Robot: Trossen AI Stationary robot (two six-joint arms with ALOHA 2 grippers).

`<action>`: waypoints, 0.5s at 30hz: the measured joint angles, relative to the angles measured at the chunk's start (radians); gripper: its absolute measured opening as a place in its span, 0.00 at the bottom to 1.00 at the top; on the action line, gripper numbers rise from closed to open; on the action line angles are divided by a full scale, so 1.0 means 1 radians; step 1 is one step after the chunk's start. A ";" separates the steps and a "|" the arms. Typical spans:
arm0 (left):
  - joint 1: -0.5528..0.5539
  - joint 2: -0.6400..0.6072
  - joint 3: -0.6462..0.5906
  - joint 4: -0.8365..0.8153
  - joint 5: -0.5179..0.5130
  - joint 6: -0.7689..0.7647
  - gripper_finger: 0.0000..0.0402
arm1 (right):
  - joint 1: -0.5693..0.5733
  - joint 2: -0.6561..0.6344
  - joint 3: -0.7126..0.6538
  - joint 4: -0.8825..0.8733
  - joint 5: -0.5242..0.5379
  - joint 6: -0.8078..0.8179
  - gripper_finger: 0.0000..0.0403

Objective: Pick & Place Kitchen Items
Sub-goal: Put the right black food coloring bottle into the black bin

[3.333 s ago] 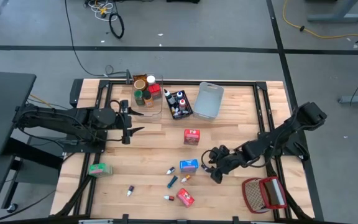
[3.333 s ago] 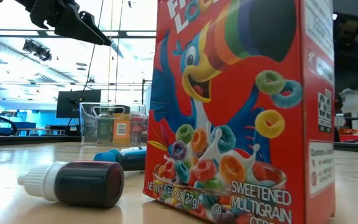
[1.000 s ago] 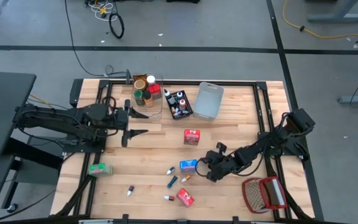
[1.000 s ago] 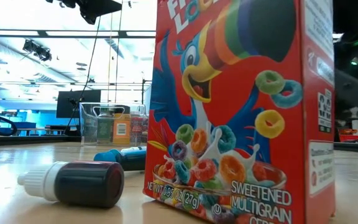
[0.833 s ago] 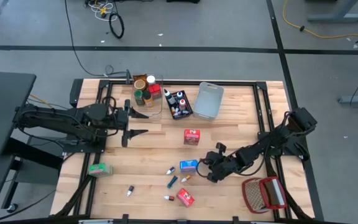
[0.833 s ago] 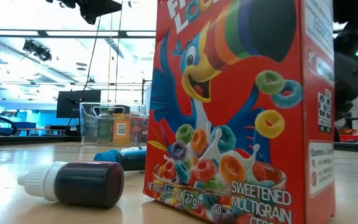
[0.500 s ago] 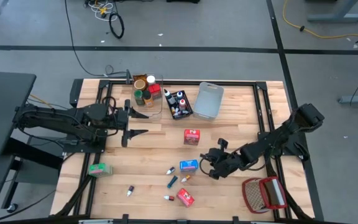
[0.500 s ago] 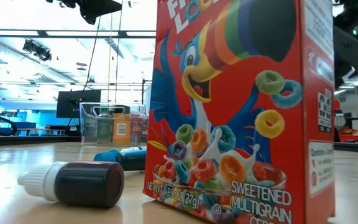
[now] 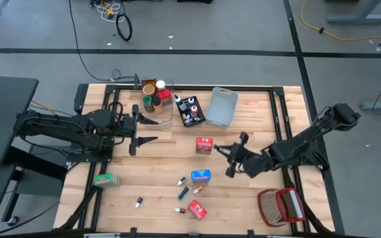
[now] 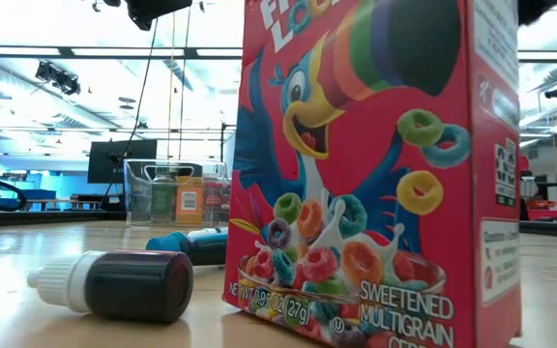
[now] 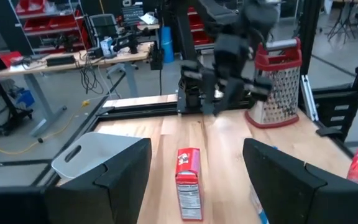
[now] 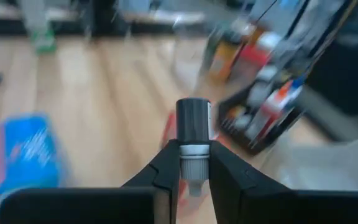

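My right gripper (image 9: pixel 226 154) hangs above the table's middle right, shut on a small dark tube with a white cap (image 12: pixel 193 121). Below it stands a red box (image 9: pixel 204 145), and nearer lies a blue box (image 9: pixel 201 176). Toward the near edge sit another red box (image 9: pixel 197 210) and loose tubes (image 9: pixel 184 192), with a green box (image 9: pixel 106 179) at the left. The low view shows a red cereal box (image 10: pixel 375 164) upright and a dark tube (image 10: pixel 114 283) on its side. My left gripper (image 9: pixel 152 130) stays open above the table's left part. My right gripper pinches the small tube between its two fingers by the white cap (image 12: pixel 193 151). The dark body sticks out past the fingertips; the tube's white cap is between the fingers. The tube is lifted clear of the table.
At the far edge stand a clear bin with jars (image 9: pixel 156 99), a black bin with small bottles (image 9: pixel 192 110) and a grey-blue bin (image 9: pixel 221 107). A red-and-white wire basket (image 9: pixel 281 205) sits at the near right corner. Bare wood lies between the boxes and the bins.
My right gripper, now shut, has risen from the table beside the blue box, gone toward the far edge near the red box, and turned at the wrist. The tube has come up with it, clear of the table.
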 joint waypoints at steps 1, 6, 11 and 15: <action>0.000 0.000 0.000 0.000 0.000 0.015 0.66 | -0.015 -0.010 0.000 0.036 0.013 -0.045 0.16; 0.000 0.000 0.000 0.001 -0.001 0.053 0.66 | -0.152 -0.019 0.001 0.291 -0.136 -0.304 0.18; 0.000 0.000 0.013 -0.001 -0.118 0.136 0.66 | -0.361 0.028 0.035 0.382 -0.375 -0.405 0.18; 0.000 -0.003 0.034 0.004 -0.302 0.200 0.66 | -0.506 0.153 0.165 0.311 -0.561 -0.441 0.18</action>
